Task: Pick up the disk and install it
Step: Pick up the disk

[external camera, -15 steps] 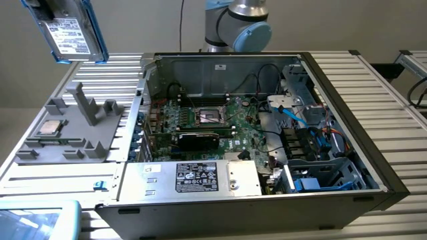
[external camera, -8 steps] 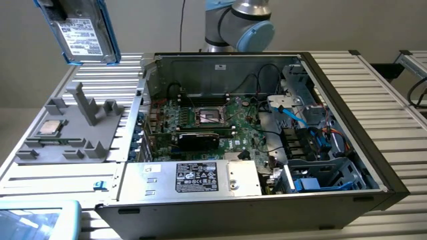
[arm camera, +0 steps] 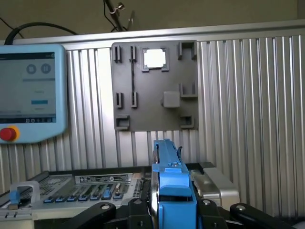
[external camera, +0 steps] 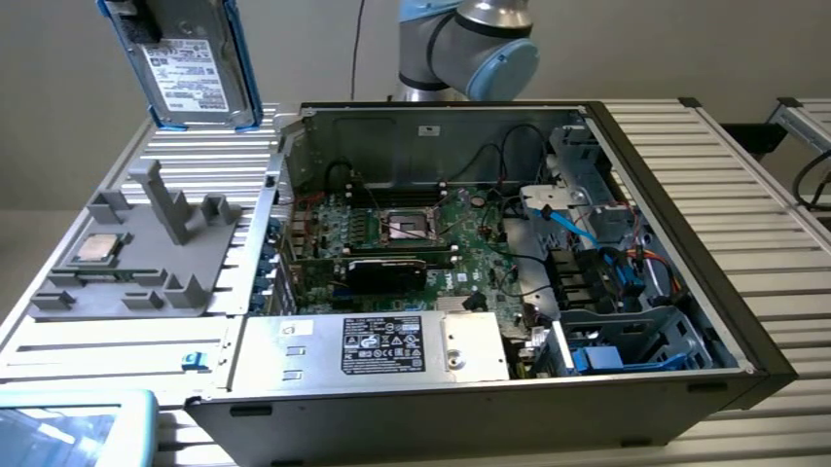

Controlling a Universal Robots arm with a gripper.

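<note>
— Disk (external camera: 189, 63) in the exterior view: where is it?
— Up in the air and upright, with its white label facing the camera and blue rails down its sides. It hangs above the grey fixture (external camera: 143, 248), to the exterior view's left of the open computer case (external camera: 649, 195). A CPU chip (external camera: 97, 250) sits in that fixture.
— And the wrist view?
— The disk's blue edge (arm camera: 172, 181) stands between the black fingers (arm camera: 101, 211), and the gripper (arm camera: 174, 217) is clamped on it. Beyond lie the fixture, the chip and a teach pendant (arm camera: 28, 90).
</note>
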